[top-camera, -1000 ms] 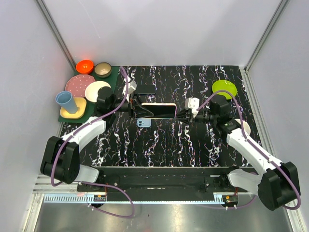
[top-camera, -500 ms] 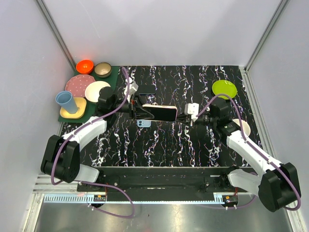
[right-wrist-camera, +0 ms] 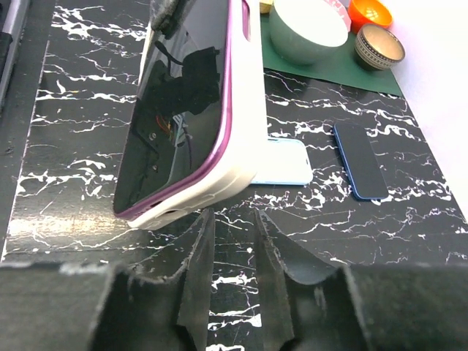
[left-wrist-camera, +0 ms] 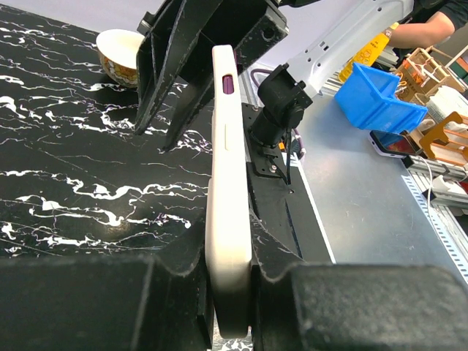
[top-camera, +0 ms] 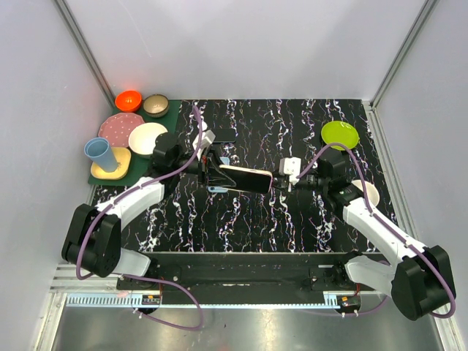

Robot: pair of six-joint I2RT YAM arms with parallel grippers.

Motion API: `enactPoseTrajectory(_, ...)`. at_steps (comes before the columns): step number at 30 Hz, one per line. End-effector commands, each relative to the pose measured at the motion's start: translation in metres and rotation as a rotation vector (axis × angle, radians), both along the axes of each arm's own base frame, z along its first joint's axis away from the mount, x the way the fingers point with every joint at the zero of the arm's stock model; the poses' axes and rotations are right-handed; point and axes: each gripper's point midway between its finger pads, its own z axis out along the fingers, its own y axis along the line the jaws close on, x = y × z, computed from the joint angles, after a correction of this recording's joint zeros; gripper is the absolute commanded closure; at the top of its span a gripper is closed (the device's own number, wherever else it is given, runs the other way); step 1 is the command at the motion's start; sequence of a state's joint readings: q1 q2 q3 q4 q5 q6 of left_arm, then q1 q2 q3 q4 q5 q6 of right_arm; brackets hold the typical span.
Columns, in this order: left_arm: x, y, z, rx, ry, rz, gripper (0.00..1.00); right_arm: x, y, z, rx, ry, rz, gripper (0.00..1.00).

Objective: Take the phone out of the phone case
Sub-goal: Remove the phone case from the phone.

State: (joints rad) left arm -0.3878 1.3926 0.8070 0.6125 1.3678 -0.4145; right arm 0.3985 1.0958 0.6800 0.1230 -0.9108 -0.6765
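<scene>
The phone [right-wrist-camera: 175, 117], dark screen with a purple rim, sits in its white phone case [top-camera: 245, 178] and is held on edge above the table's middle. My left gripper [top-camera: 218, 174] is shut on the case's left end. In the left wrist view the case [left-wrist-camera: 228, 183] is pinched between both fingers of that gripper [left-wrist-camera: 228, 292]. My right gripper [top-camera: 276, 180] hovers just off the case's right end, apart from it. In the right wrist view its jaws [right-wrist-camera: 230, 241] stand slightly open with only the table showing between them, just below the case [right-wrist-camera: 245, 124].
A light blue phone [right-wrist-camera: 281, 162] lies flat under the held one, and a dark blue phone [right-wrist-camera: 360, 161] lies farther back. A green plate [top-camera: 340, 134] is at the back right. Dishes, an orange bowl [top-camera: 129, 100] and a blue cup [top-camera: 100, 153] crowd the green mat at the left.
The left gripper has swung the cased phone toward the near right and tilted it. The right gripper has stayed about where it was and its jaws have parted a little.
</scene>
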Motion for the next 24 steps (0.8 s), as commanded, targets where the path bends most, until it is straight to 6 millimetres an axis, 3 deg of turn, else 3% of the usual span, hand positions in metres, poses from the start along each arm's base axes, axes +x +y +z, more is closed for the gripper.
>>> enactPoseTrajectory(1,-0.003,0.0,0.019,-0.037,-0.122,-0.032,1.0,-0.021,0.008,0.009,0.02,-0.023,0.124,0.64)
enactPoseTrajectory(13,-0.002,0.0,0.016,-0.03,-0.118,-0.032,1.0,-0.049,0.009,0.004,0.01,0.034,0.257,0.55)
enactPoseTrajectory(24,-0.001,0.0,0.017,-0.031,-0.124,-0.026,1.0,-0.055,0.01,0.011,0.024,0.093,0.275,0.54)
